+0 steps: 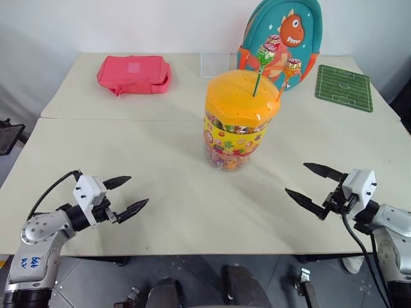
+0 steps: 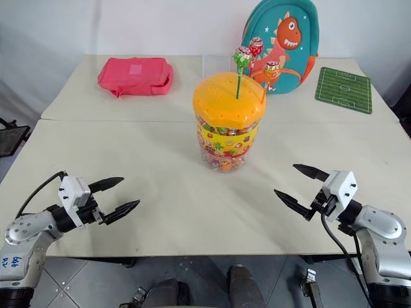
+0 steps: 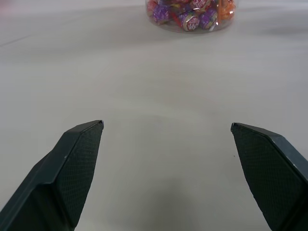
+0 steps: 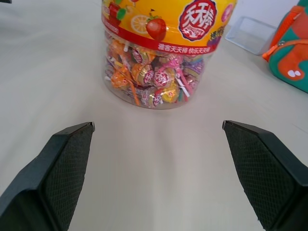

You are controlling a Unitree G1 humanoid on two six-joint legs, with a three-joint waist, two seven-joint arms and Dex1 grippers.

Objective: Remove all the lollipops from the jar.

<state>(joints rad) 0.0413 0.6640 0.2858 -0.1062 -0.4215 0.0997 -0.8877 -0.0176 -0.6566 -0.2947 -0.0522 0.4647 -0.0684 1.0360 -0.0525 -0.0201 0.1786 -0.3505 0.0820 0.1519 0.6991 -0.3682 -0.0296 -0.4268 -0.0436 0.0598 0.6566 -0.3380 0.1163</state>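
The jar (image 1: 239,122) stands upright mid-table: clear body full of wrapped candies, yellow label band, domed orange lid with small holes. Three lollipops stick up from the lid on thin sticks: one on a green stick (image 1: 265,55), one behind it (image 1: 273,43), one on an orange stick (image 1: 292,66). My left gripper (image 1: 126,196) hovers open over the table's near left, far short of the jar. My right gripper (image 1: 313,186) is open at the near right, also apart from the jar (image 4: 161,57), with nothing between its fingers.
A teal dinosaur backpack (image 1: 282,38) stands right behind the jar. A pink pouch (image 1: 133,74) lies at the back left, a green football-pitch mat (image 1: 344,87) at the back right, and a small clear box (image 1: 216,64) by the backpack.
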